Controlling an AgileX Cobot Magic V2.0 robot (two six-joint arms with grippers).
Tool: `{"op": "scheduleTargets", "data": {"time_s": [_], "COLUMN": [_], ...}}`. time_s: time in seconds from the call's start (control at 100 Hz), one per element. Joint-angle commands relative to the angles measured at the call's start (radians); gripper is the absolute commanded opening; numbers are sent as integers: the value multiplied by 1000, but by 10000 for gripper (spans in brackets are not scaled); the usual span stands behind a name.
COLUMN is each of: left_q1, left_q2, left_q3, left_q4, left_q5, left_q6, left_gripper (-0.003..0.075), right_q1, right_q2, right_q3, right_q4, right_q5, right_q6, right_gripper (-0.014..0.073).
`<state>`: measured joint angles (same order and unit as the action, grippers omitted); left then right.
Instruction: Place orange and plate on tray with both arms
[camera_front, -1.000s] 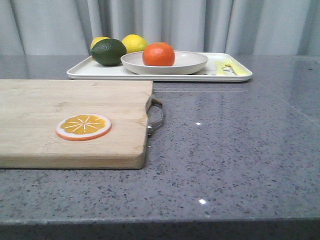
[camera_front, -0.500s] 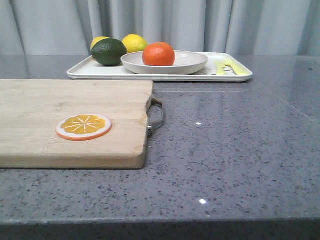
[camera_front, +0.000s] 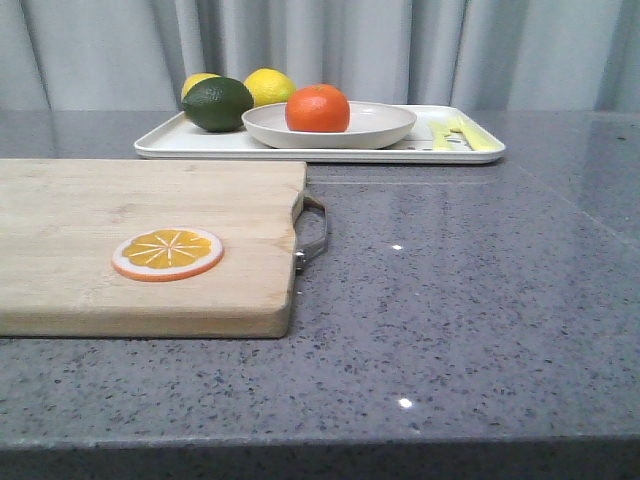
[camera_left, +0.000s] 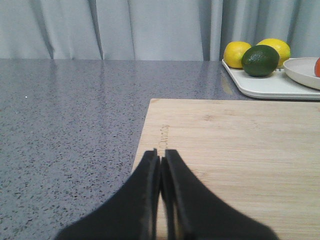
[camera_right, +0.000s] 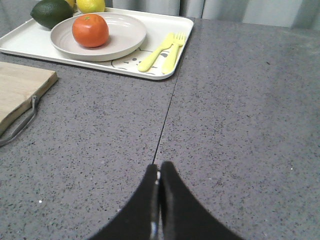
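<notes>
Two black grippers, each seen only from its own wrist camera

The left gripper and right gripper have smooth, matte black fingers that broaden toward the base and taper into narrow, rounded tips.

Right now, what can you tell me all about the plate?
The plate is round, wide and shallow, plain off-white with a raised rim, and it looks smooth and matte. It sits flat and upright on the white tray. The orange rests inside it, left of its middle as seen from the front. Yellow cutlery lies beside it on the tray, not touching. No gripper is touching it.
</notes>
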<state>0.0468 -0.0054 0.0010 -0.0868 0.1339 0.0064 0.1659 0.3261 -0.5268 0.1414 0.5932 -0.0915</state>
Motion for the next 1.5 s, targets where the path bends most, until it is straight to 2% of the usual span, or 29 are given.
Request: {"op": "scheduleTargets", "data": {"time_s": [0.0, 0.24, 0.31, 0.52, 0.67, 0.77, 1.11, 1.22, 1.49], "left_q1": [1, 1, 1, 1, 1, 1, 1, 1, 1], "left_q2": [-32, -32, -32, -32, -32, -32, -32, -32, -32], "left_q3": [10, 10, 10, 10, 10, 10, 10, 10, 10], "left_q4": [-1, -1, -1, -1, -1, -1, -1, -1, -1], "left_q5": [-75, -75, -75, -75, -75, -75, -75, -75, -75], "left_q6": [-6, -6, -6, -6, -6, -6, -6, -6, -6], "left_gripper": [-20, -20, -20, -20, -20, -20, -20, -20, -20], "right_q1": [-4, -5, -5, -11, -50, -80, -125, -125, -125], "right_q2": [6, 4, -9, -89, -150, -176, -295, -352, -349], "right_q3": [-18, 36, 78, 260, 370, 415, 534, 533, 533], "right_q4": [-3, -8, -8, -25, -105, -141, -141, -141, -141], "right_q5": [-77, -134, -204, -546, -708, -717, -729, -666, -659], "right_q6": [-9, -9, -9, -5, 82, 125, 127, 127, 127], "right_gripper": [-67, -67, -67, -67, -67, -67, -67, -67, -67]}}
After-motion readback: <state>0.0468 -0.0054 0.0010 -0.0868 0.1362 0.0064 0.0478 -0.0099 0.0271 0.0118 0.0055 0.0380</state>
